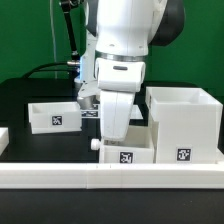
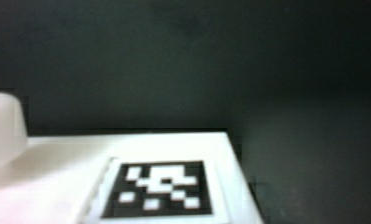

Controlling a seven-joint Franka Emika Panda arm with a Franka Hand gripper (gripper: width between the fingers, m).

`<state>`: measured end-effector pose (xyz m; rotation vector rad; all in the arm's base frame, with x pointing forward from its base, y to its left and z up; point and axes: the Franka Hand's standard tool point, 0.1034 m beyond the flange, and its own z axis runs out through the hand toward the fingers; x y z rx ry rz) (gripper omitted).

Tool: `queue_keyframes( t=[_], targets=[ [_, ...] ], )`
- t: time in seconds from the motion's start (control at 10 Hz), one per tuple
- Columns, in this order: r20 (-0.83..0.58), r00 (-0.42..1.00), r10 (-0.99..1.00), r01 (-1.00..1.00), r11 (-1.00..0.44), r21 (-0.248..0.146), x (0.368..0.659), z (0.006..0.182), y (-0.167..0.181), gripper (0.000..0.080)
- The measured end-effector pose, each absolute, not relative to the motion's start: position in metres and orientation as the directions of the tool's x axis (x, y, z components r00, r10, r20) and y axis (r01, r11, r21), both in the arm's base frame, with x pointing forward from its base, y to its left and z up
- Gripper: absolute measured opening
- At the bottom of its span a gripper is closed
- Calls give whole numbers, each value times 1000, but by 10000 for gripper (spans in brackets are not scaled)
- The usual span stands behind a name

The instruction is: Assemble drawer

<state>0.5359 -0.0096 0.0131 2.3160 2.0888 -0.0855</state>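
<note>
The large cube-shaped shell (image 1: 185, 125) stands open-topped at the exterior view's right, with a tag on its front. One small tray (image 1: 55, 115) sits at the left. A second small tray (image 1: 125, 150), with a knob (image 1: 95, 144) on its left side, sits in front, touching the shell. My gripper (image 1: 114, 130) reaches down onto this front tray, and its fingertips are hidden by the tray wall. The wrist view shows a blurred white tray surface (image 2: 57, 165) with a tag (image 2: 164, 188) very close, and a white rounded shape (image 2: 1, 125) beside it.
The long white border wall (image 1: 110, 178) runs across the front, just ahead of the front tray and the shell. A small white piece (image 1: 3, 136) shows at the left edge. Black cables (image 1: 50, 68) hang behind the arm. The table is black.
</note>
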Motion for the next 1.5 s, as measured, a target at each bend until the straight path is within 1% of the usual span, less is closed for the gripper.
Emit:
queue_keyframes(
  t=[0.3,0.5,0.7,1.5],
  targets=[
    [-56,104,993,994,-105,-24,535,11,-10,41],
    [-56,94,994,995,-95,-25,534,11,-4,41],
    [-49,93,995,996,-93,3,535,10,-3,41],
    [-56,77,996,997,-77,1,534,9,0,42]
  ],
)
